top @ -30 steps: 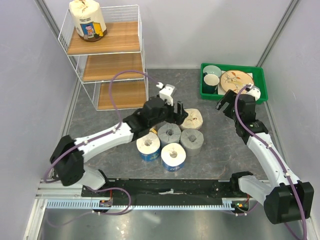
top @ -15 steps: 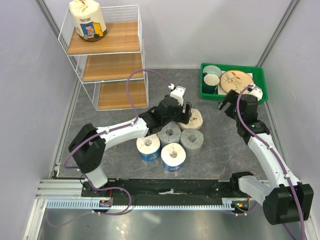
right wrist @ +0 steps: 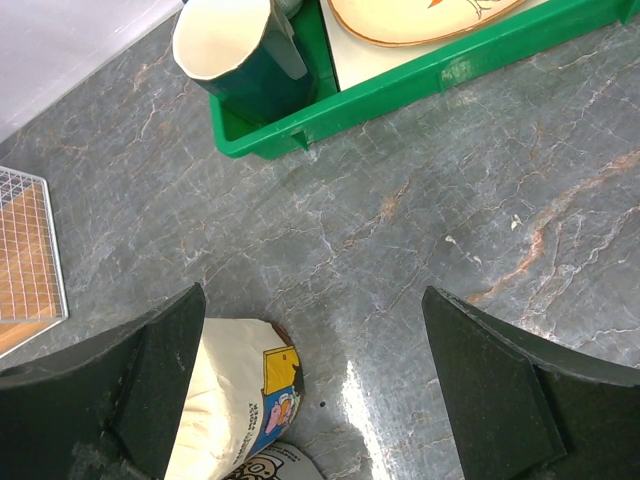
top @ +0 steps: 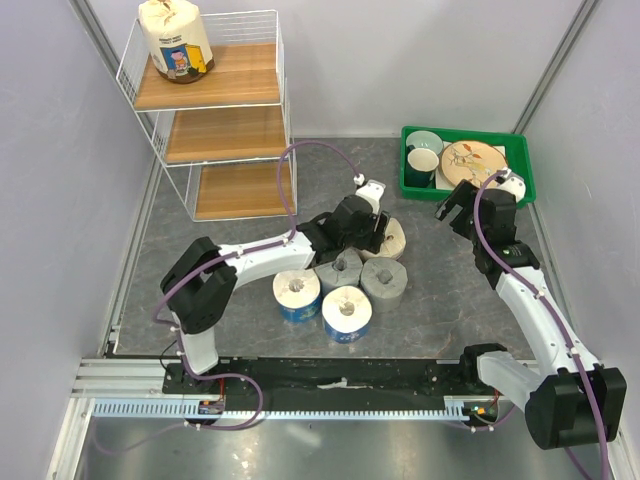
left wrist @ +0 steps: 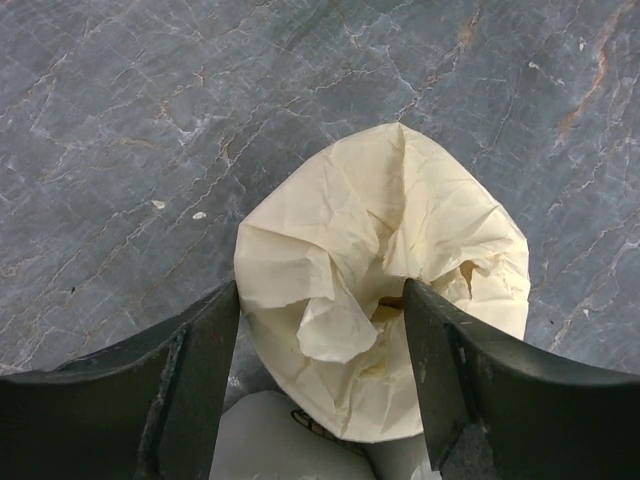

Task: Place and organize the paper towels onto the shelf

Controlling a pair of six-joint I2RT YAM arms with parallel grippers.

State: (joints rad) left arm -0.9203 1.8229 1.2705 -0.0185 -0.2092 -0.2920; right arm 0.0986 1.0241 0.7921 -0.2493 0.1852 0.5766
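From my station I count one cream roll (top: 175,40) standing on the top board of the shelf (top: 225,135), so I judge the job barely begun: one of six put away, five left on the bench (top: 200,235). Those five stand in a tight cluster near the middle: a second cream roll (top: 393,240) at the far side, one grey roll (top: 340,268) just beside it, another grey roll (top: 384,280) next to that, then the left white-and-blue roll (top: 297,295) and the right white-and-blue roll (top: 347,313) nearest the arm bases. The left end effector (left wrist: 320,290) hangs over the second cream roll, its fingers (left wrist: 190,390) part-way apart, one at the roll's outer edge, the other over the crumpled wrap at its centre; I cannot tell whether they press on it or only bracket it. The right end effector (right wrist: 312,310) hovers wide and empty over bare bench near the green tray (top: 520,190). The middle and bottom boards are bare, leaving room to sort by kind
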